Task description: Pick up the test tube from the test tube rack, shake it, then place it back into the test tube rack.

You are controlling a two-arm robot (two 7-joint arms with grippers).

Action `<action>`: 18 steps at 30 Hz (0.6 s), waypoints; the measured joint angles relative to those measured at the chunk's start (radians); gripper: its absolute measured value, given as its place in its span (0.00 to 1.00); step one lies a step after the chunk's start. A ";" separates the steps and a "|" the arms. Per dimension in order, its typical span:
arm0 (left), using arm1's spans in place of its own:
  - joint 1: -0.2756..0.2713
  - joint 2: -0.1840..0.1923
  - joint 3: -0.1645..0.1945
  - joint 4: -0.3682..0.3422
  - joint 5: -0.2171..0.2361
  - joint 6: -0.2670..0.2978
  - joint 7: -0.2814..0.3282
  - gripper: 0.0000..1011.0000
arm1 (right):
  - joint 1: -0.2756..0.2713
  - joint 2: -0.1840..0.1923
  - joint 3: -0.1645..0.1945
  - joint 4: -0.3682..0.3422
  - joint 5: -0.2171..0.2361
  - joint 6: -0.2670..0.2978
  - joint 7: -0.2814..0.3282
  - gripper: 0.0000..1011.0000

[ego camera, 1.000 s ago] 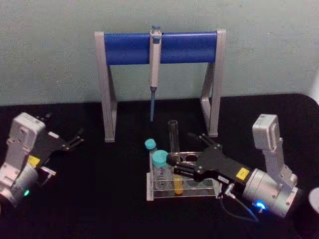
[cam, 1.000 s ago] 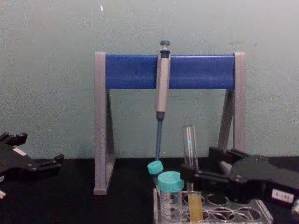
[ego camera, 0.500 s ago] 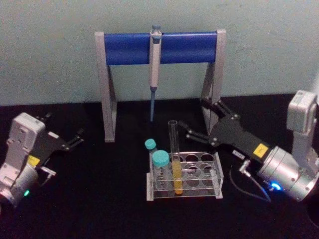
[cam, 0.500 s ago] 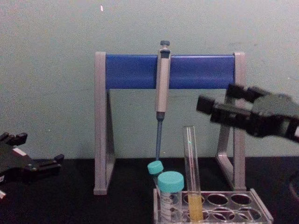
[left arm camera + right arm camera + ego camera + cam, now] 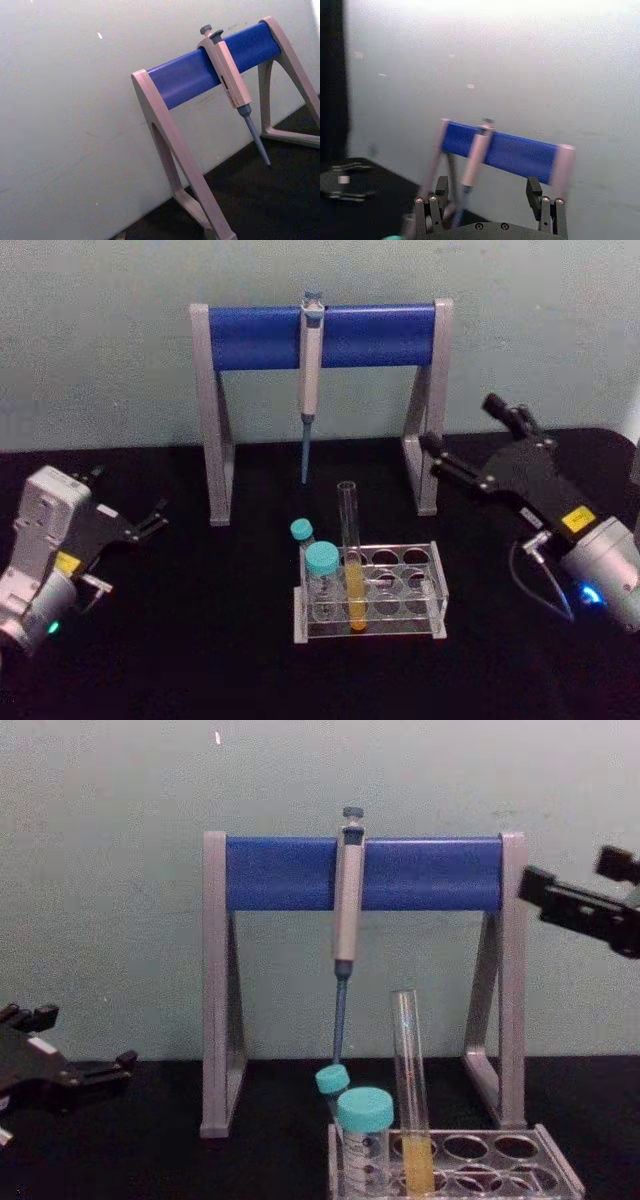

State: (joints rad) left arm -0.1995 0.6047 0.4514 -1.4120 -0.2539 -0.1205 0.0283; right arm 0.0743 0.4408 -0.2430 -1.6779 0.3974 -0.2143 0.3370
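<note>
We found the clear plastic test tube rack (image 5: 371, 597) nearest us on the black table (image 5: 200, 640), the slim glass test tube (image 5: 351, 550) standing upright in it, mouth up. Open room lay either side. The right gripper (image 5: 462, 441) hung beyond, fingers apart, empty; the left gripper (image 5: 128, 503) sat parked, also apart.

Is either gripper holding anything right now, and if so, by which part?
Nothing is held. The right gripper is open, raised to the right of the test tube, which stands in the test tube rack. The left gripper is open and idle at the left.
</note>
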 joint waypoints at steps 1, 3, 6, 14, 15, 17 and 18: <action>0.000 0.000 0.000 0.000 0.000 0.000 0.000 0.99 | -0.005 -0.005 0.006 0.000 -0.010 -0.001 -0.015 0.99; 0.000 0.000 0.000 0.000 0.000 0.000 0.000 0.99 | -0.020 -0.019 0.021 0.000 -0.044 -0.001 -0.063 0.99; 0.000 0.000 0.000 0.000 0.000 0.000 0.000 0.99 | -0.040 -0.040 0.037 0.006 -0.086 0.006 -0.123 0.99; 0.000 0.000 0.000 0.000 0.000 0.000 0.000 0.99 | -0.079 -0.086 0.055 0.033 -0.157 0.051 -0.217 0.99; 0.000 0.000 0.000 0.000 0.000 0.000 0.000 0.99 | -0.082 -0.090 0.056 0.036 -0.160 0.056 -0.222 0.99; 0.000 0.000 0.000 0.000 0.000 0.000 0.000 0.99 | -0.093 -0.100 0.058 0.048 -0.170 0.072 -0.233 0.99; 0.000 0.000 0.000 0.000 0.000 0.000 0.000 0.99 | -0.100 -0.106 0.059 0.057 -0.175 0.081 -0.239 0.99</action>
State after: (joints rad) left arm -0.1995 0.6047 0.4514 -1.4120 -0.2539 -0.1205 0.0283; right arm -0.0256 0.3345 -0.1842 -1.6210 0.2223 -0.1329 0.0979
